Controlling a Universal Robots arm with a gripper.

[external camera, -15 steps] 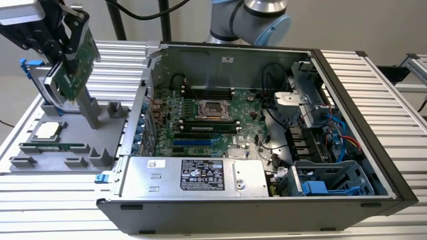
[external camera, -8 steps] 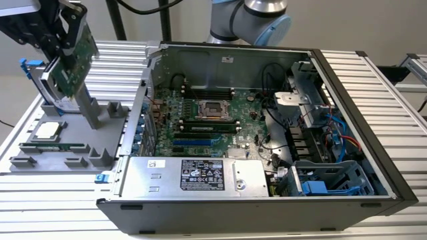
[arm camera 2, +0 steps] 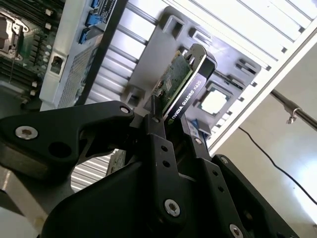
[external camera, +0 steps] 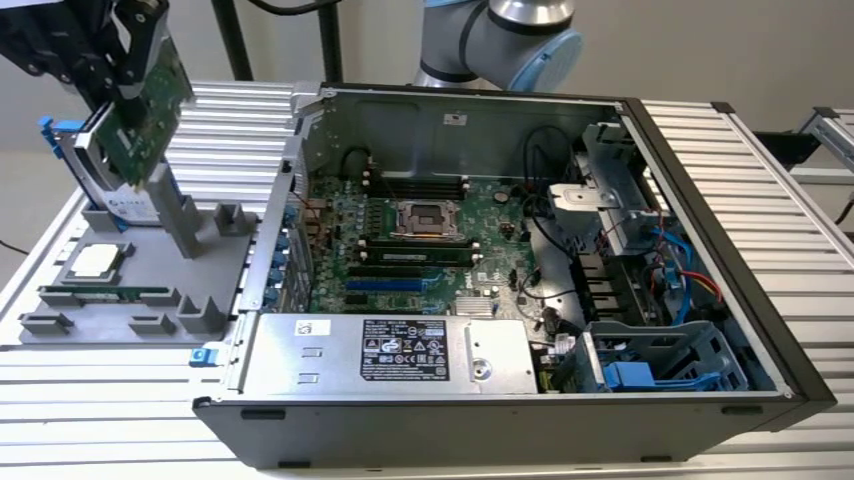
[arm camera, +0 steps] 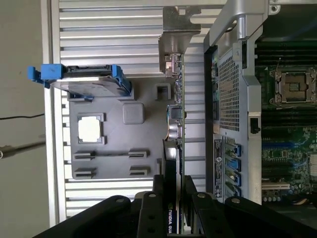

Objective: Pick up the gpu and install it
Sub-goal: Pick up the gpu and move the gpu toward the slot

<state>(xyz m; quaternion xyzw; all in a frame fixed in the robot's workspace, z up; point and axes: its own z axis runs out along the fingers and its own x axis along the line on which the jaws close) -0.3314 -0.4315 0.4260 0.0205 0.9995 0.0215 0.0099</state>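
The gpu [external camera: 150,100] is a green card with a black cooler and a silver end bracket. It hangs tilted in the air above the grey parts tray [external camera: 80,325], at the exterior view's left. My black gripper [external camera: 118,55] is shut on its upper part. In the first wrist view the gpu [arm camera: 176,124] is edge-on between my gripper [arm camera: 173,196] and the tray, beside the open computer case's outer wall [arm camera: 233,99]. In the second wrist view my gripper [arm camera 2: 174,130] clamps the gpu [arm camera 2: 184,82] by its near end.
A silver hard drive with a blue frame [external camera: 91,175] stands in the tray. A processor chip [external camera: 94,262] and a memory stick [external camera: 104,295] also lie there. The open case [external camera: 747,300] holds the motherboard [external camera: 400,245] and a power supply [external camera: 387,350] at its front.
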